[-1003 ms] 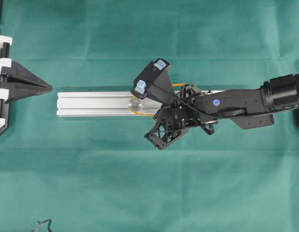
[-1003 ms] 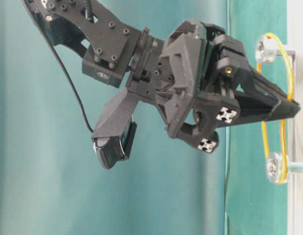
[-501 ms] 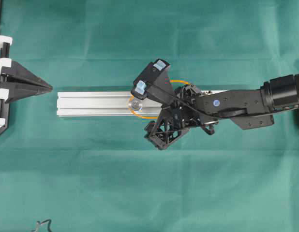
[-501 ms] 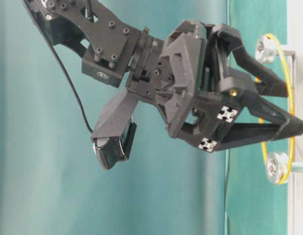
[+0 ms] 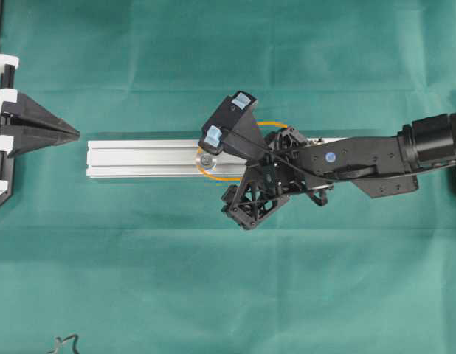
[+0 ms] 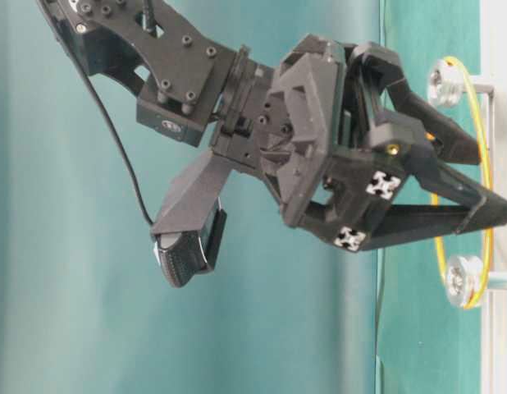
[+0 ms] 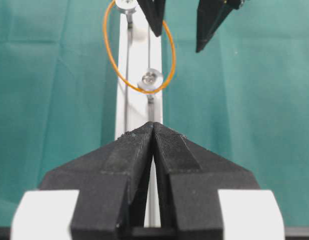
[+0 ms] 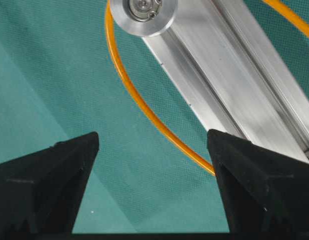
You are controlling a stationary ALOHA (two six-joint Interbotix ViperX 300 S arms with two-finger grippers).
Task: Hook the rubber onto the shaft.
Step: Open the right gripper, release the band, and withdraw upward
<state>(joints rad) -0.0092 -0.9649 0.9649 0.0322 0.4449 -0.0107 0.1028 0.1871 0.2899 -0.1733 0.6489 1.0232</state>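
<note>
1. Evidently the rubber (image 7: 167,60), a thin orange loop, lay around both silver shafts (image 7: 150,79) standing on the aluminium rail (image 5: 139,158), bowing out loosely to either side of it.
2. In the table-level view the band (image 6: 486,156) ran from one pulley-like shaft (image 6: 444,82) to the other (image 6: 462,281), slack rather than taut.
3. The right claw (image 8: 153,187) stood with its jaws spread wide and held nothing; one finger (image 8: 49,185) was over the green cloth, the other (image 8: 259,185) over the rail, with the band passing between them untouched.
4. The left claw (image 7: 153,132) sat with its jaws pressed together and empty, well apart from the band, at the rail's near end.
5. Handling judgement: the band appeared very light, soft and stretchy, likely to spring or slip off a smooth shaft if tugged sideways. Any regrasp would best be made on a free bowed side between the shafts, pinching lightly.
6. No containers were present; the bench (image 5: 228,295) carried only the rail on its green cloth.
7. The hooking appeared complete.
</note>
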